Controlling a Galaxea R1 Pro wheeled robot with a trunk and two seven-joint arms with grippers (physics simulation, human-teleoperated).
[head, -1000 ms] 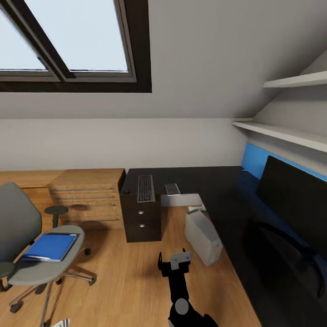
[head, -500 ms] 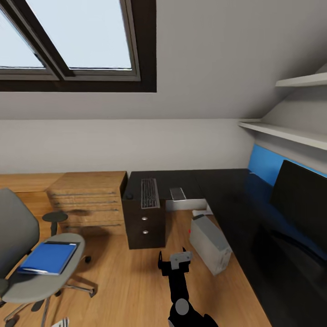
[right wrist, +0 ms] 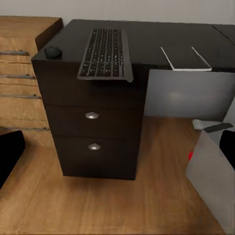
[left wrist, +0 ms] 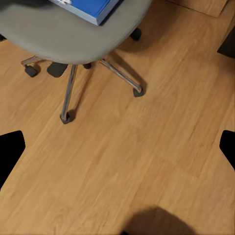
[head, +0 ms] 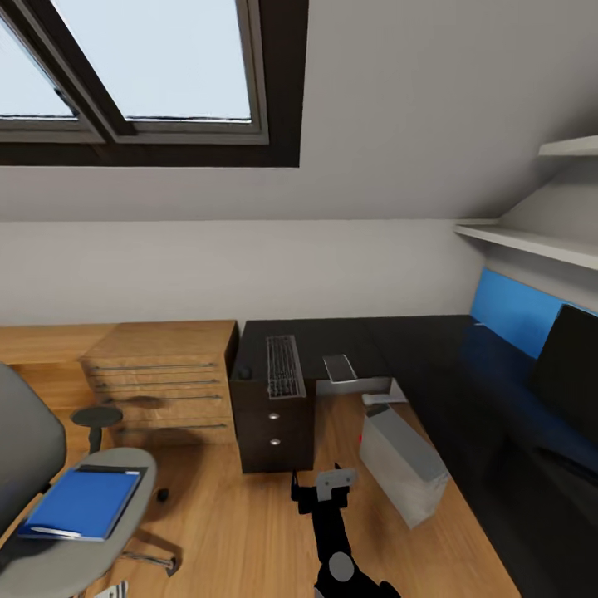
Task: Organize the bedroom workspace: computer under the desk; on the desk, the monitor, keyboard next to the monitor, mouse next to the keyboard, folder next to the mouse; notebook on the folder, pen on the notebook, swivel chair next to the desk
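**Two grippers free, the blue folder on the chair seat**

Two black fingertips stand far apart at the edges of each wrist view, so the left gripper (left wrist: 117, 147) and the right gripper (head: 320, 484) are both spread wide with nothing between the fingers. The left gripper hangs over the honey wood plank floor (left wrist: 147, 161), near the chrome star base of the grey upholstered swivel chair (head: 79, 531).

The flat bright blue folder (head: 81, 503) lies on the chair seat (its corner also appears in the left wrist view (left wrist: 90, 7)). The chair stands well apart from the long glossy black desk (head: 415, 349), with the light wooden chest of drawers (head: 162, 374) just beside the desk's drawer end.

On the desk top above the drawers with round silver knobs (right wrist: 91, 116) lies the slim keyboard with dark grey keys (head: 284, 365); its front edge slightly overhangs the desk edge. The small rounded black mouse (right wrist: 53, 52) sits near it, on the side of the chest. The silver-grey boxy computer tower (head: 404, 465) lies tilted on the floor beside the desk. The wide black monitor (head: 569, 374) stands on the desk before the blue back panel (head: 511, 311).
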